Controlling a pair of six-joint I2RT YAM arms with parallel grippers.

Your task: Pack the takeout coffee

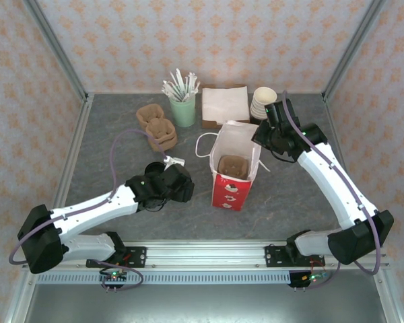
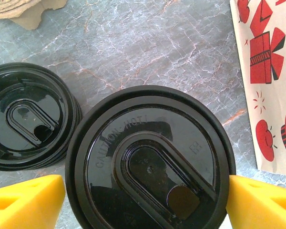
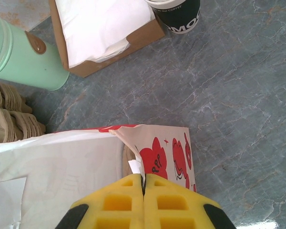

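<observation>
The takeout coffee (image 2: 150, 157) stands on the grey table, its round black lid seen from straight above. My left gripper (image 2: 146, 193) straddles it, and the yellow fingers (image 2: 26, 202) press against both sides of the lid's rim. In the top view the left gripper (image 1: 170, 183) covers the cup, left of the red and white paper bag (image 1: 230, 194). My right gripper (image 3: 144, 183) is shut on the bag's (image 3: 176, 152) top rim and holds its right side (image 1: 259, 134) up. The bag's mouth is open, with a brown cup carrier (image 1: 232, 166) inside.
A stack of black lids (image 2: 31, 117) lies just left of the coffee. At the back stand a pale green cup of white sticks (image 1: 184, 108), a napkin box (image 1: 225, 104), stacked lidless cups (image 1: 263, 102) and brown pulp carriers (image 1: 158, 126). Metal frame posts border the table.
</observation>
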